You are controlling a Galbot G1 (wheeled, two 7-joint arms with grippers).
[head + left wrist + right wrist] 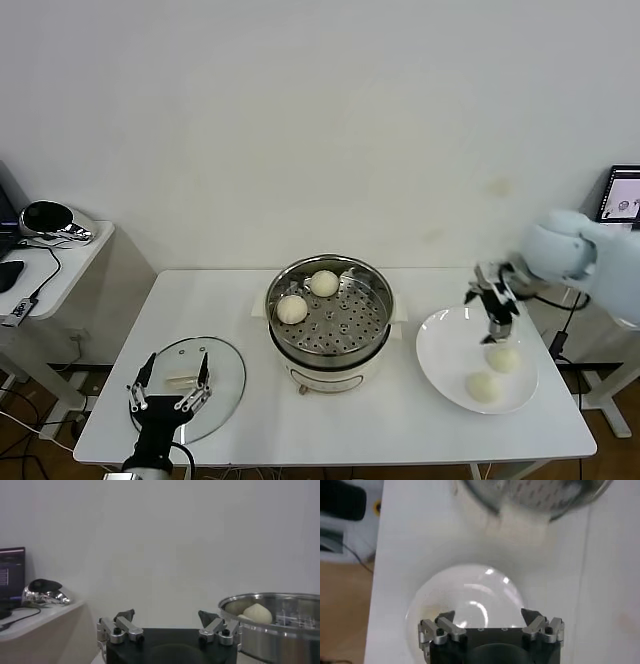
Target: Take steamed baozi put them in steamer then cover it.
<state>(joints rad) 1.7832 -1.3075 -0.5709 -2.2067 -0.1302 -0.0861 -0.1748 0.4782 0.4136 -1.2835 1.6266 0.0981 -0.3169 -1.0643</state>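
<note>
Head view, steamer: the steamer (329, 318) stands in the middle of the white table (250, 300), uncovered, with two steamed baozi inside on the perforated tray, one at the far side (324, 283) and one at the left (292, 309).
Head view, plate: a white plate (440, 350) lies to the right of the steamer; two more baozi are on it, one (503, 358) farther and one (484, 386) nearer.
Head view, right gripper: the right gripper (496, 318) is above the far part of the plate, just beside the farther baozi; I cannot tell here how wide its fingers are.
Head view, cover: the cover (195, 375) lies flat on the near left of the table.
Head view, left gripper: the left gripper (168, 385) is over the near edge of the cover, fingers spread wide, holding nothing.
Left wrist view: the left gripper (167, 617) has its fingers far apart and empty; the steamer (280, 622) is beside it, with one baozi (257, 613) visible over the rim.
Right wrist view: the right gripper (487, 618) is spread wide and empty above the plate (470, 600); the steamer (530, 495) is farther away.
</note>
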